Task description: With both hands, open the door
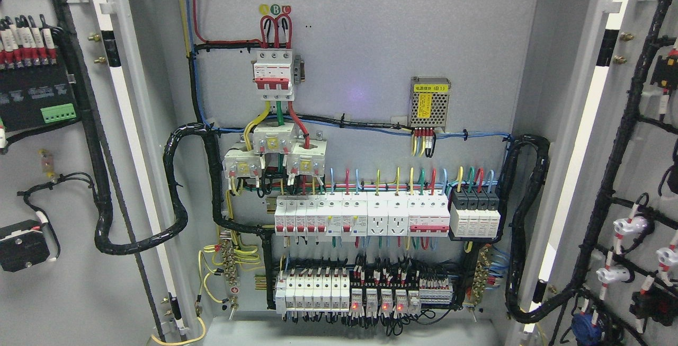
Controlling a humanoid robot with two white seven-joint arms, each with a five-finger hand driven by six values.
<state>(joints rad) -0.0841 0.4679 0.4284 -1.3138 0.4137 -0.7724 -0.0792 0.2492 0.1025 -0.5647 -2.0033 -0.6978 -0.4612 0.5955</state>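
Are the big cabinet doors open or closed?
Open. The left door and right door both swing wide, showing their wired insides, and the switches inside the cabinet are in plain view.

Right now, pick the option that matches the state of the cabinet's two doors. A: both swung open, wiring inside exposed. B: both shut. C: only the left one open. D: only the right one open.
A: the left door and the right door both stand swung outward, showing their inner faces, and the back panel with its breaker rows is in full view. Neither robot hand shows.
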